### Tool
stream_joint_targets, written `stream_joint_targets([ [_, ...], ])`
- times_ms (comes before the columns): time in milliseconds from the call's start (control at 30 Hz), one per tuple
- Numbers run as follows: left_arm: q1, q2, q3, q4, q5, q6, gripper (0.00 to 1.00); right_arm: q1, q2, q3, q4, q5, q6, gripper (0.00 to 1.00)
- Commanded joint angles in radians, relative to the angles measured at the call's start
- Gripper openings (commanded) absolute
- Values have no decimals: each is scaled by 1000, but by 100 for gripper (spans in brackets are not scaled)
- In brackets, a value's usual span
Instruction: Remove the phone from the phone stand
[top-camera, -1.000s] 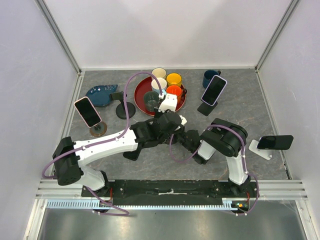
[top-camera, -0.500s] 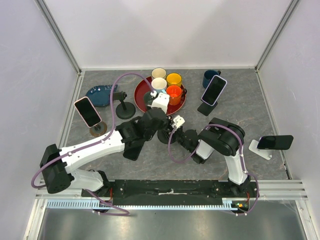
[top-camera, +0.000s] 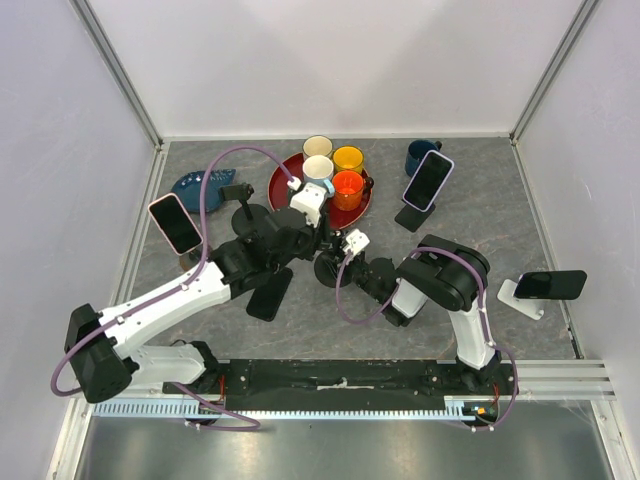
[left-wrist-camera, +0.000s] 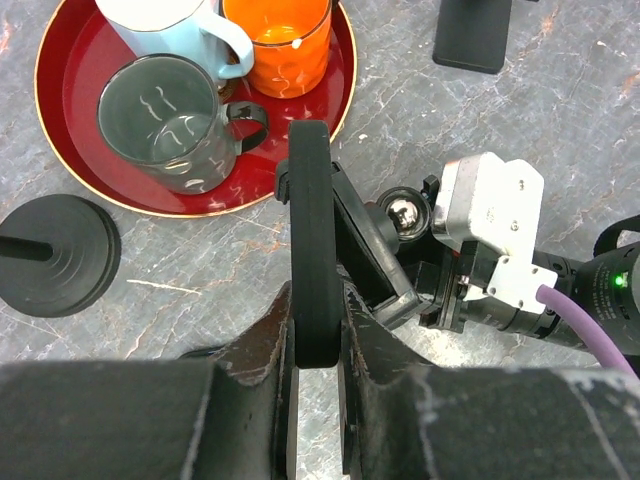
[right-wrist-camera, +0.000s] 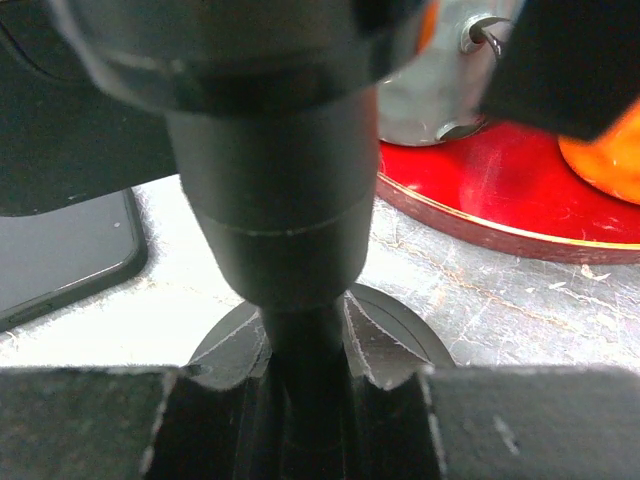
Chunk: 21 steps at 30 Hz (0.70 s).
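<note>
My left fingers (left-wrist-camera: 262, 345) pinch the black phone (left-wrist-camera: 312, 230) at its near end. It stands edge-on over the counter (left-wrist-camera: 560, 120), just beside the red tray (left-wrist-camera: 60, 120), with the stand's cradle (left-wrist-camera: 365, 245) close against one face (if they touch, I cannot tell). My right fingers (right-wrist-camera: 232, 358) are pressed around the thin post (right-wrist-camera: 300, 340) of the stand, just above its round base (right-wrist-camera: 400, 322).

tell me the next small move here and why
Probably lift the left claw a little up and away from the cradle, taking the phone with it. That claw is shut on the phone, whose lower part looks close against the cradle. The right claw grips the stand post, so the stand should hold steady.
</note>
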<state>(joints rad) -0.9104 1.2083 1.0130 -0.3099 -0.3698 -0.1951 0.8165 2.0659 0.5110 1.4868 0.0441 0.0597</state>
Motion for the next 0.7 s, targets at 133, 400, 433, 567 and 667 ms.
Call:
stream_joint_targets([
  [133, 27, -84, 9, -1, 77, 22, 2, -8, 53, -6, 112, -3, 106, 0],
  [400, 28, -136, 39, -113, 239, -38, 2, -8, 53, -6, 110, 14, 108, 0],
  [433, 27, -141, 42, -145, 274, -47, 2, -8, 53, -6, 112, 16, 109, 0],
  [567, 25, -174, 49, -213, 342, -66, 2, -7, 53, -5, 107, 26, 111, 0],
  [667, 25, -194, 44, -247, 364, -79, 2, -8, 53, -8, 109, 34, 111, 0],
])
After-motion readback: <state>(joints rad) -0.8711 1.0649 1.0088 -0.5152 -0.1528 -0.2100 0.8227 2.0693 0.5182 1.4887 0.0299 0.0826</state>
